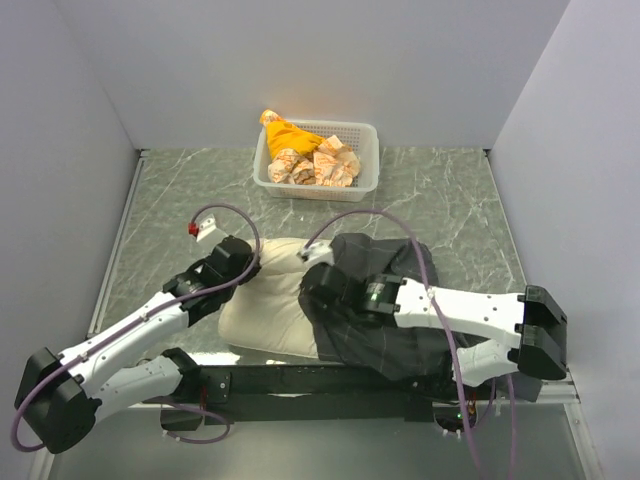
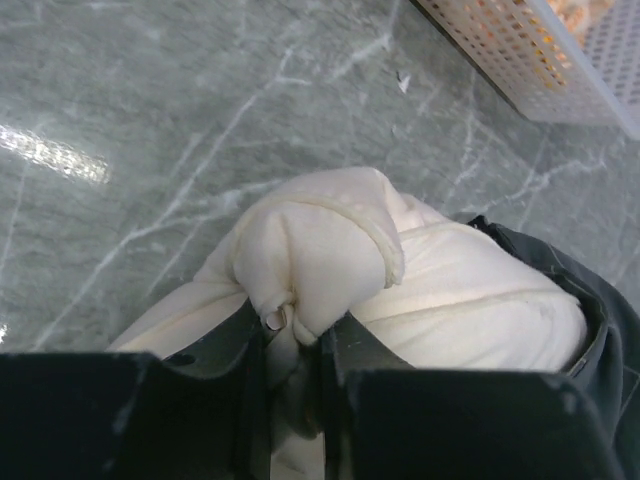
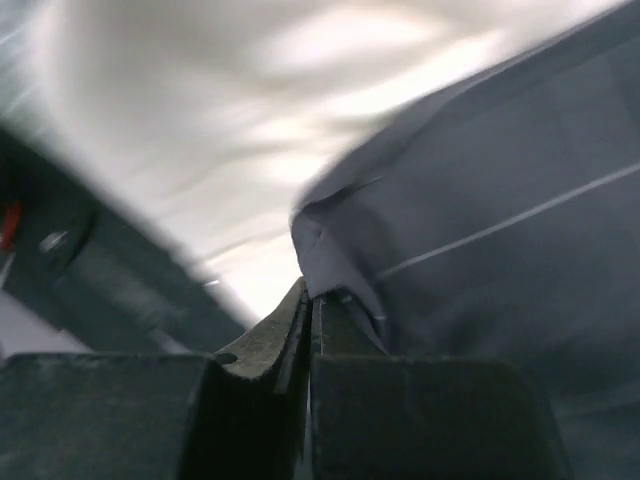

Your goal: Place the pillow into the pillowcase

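Observation:
The cream pillow (image 1: 272,295) lies at the table's near middle, its right part inside the dark checked pillowcase (image 1: 385,330). My left gripper (image 1: 240,262) is shut on a bunched corner of the pillow (image 2: 320,260); in the left wrist view the jaws (image 2: 296,335) pinch the cream fabric. My right gripper (image 1: 312,285) is shut on the pillowcase's open edge (image 3: 335,255), the jaws (image 3: 310,300) closed tight on the grey hem where it meets the pillow (image 3: 230,120). The bear face and tag are hidden.
A white mesh basket (image 1: 365,180) with orange-and-white cloth bundles (image 1: 300,155) stands at the back centre; its corner shows in the left wrist view (image 2: 540,70). Grey walls close in on both sides. The marble tabletop (image 1: 450,210) surrounds the pillow.

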